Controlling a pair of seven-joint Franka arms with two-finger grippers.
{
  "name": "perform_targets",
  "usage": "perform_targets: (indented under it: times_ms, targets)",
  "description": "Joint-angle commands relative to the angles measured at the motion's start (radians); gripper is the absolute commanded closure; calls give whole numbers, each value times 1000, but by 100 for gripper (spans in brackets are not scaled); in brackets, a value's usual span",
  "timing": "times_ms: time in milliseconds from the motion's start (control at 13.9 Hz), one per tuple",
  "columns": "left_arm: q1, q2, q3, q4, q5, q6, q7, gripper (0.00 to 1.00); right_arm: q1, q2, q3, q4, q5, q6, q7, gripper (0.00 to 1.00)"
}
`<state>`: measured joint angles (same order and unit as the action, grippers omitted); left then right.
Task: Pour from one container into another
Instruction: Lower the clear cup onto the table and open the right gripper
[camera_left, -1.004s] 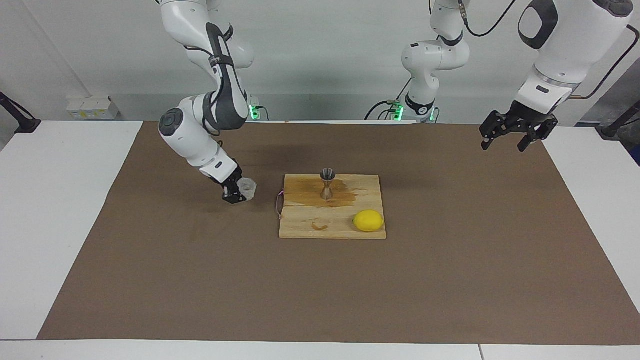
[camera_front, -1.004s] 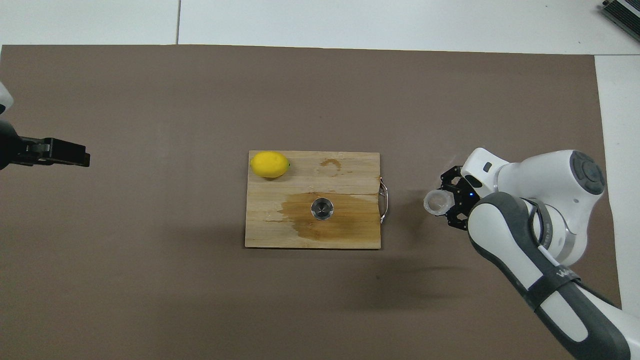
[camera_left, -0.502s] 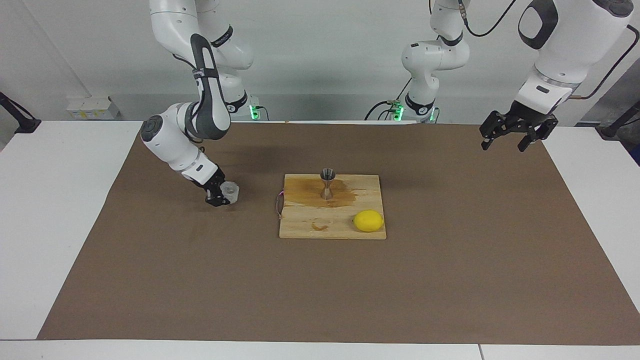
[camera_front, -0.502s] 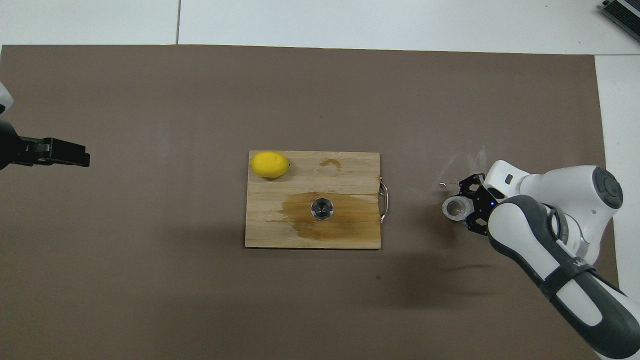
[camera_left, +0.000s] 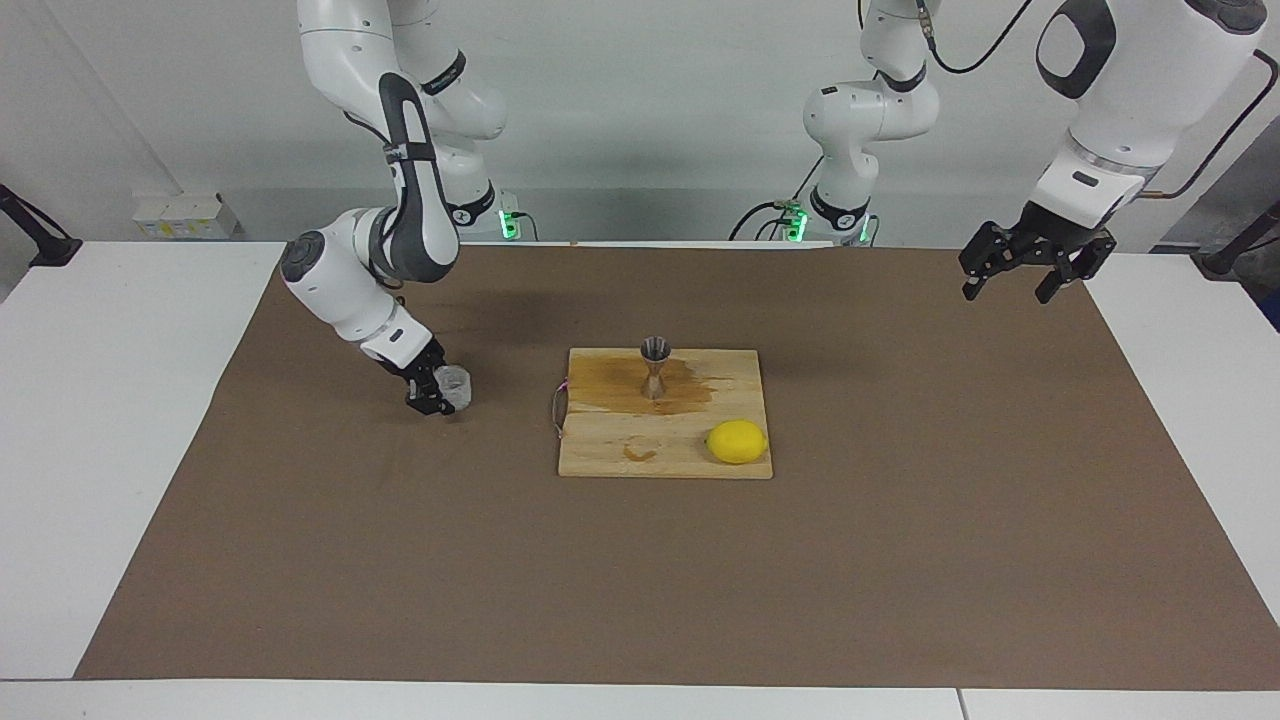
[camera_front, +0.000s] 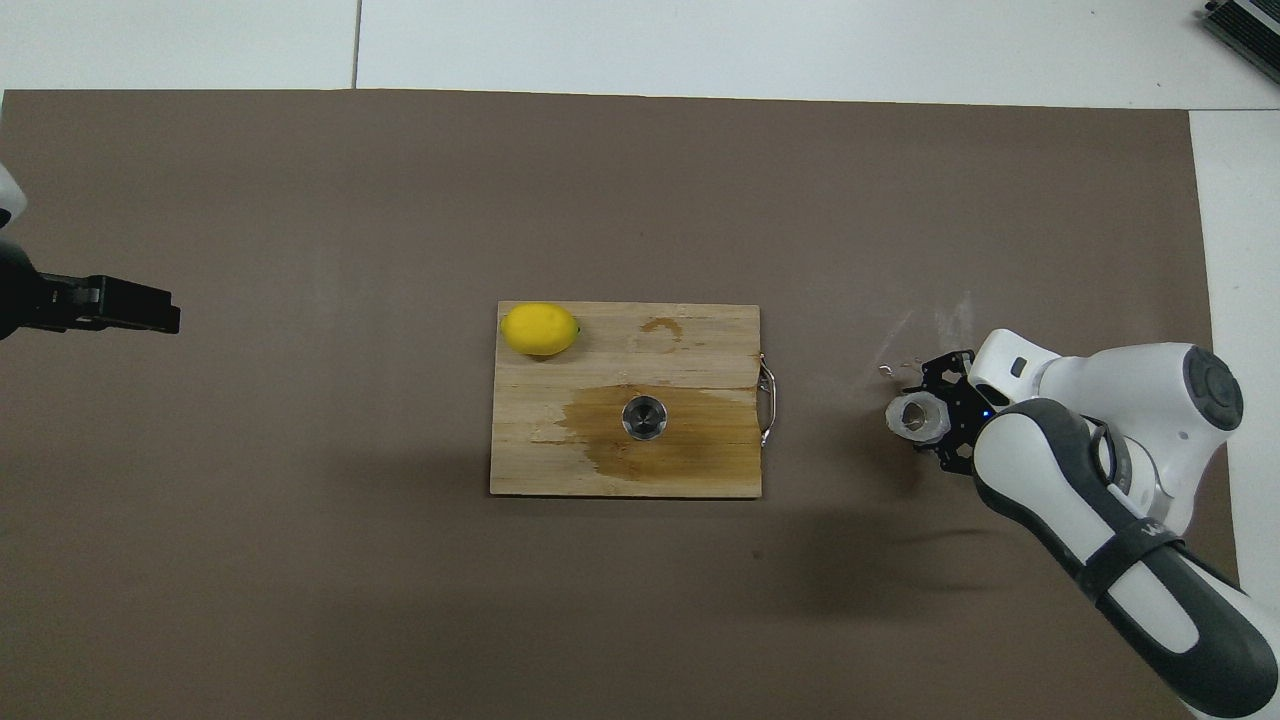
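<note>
The counter's brown mat (camera_left: 900, 560) carries a wooden board (camera_left: 640, 455) with a wet stain. On the board stand the jigger (camera_left: 655, 368), upright, and a lemon (camera_left: 737, 442). My right pincer (camera_left: 440, 390) is around the cup (camera_left: 455, 385), set on the mat toward my right arm's end; whether it grips I cannot tell. My left pincer (camera_left: 1020, 275) waits, fingers apart, over the mat's edge.
</note>
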<state>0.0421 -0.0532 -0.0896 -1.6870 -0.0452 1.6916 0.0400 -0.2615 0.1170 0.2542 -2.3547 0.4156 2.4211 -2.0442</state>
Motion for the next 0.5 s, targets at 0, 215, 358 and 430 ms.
perform_targets:
  times_ms: [0,215,358,430]
  targets:
    - [-2,-11,4,-16,-1,16,9,0,-16,-20,10,-14,28,0,-34,0]
    - [1,-7,4,-13,-1,16,9,0,-31,-80,5,-2,28,-54,-24,0]
    - [1,-7,4,-11,-1,17,9,0,-47,-117,2,11,26,-123,-4,0]
    - [1,-7,4,-10,-1,17,9,0,-57,-135,2,14,26,-144,13,0]
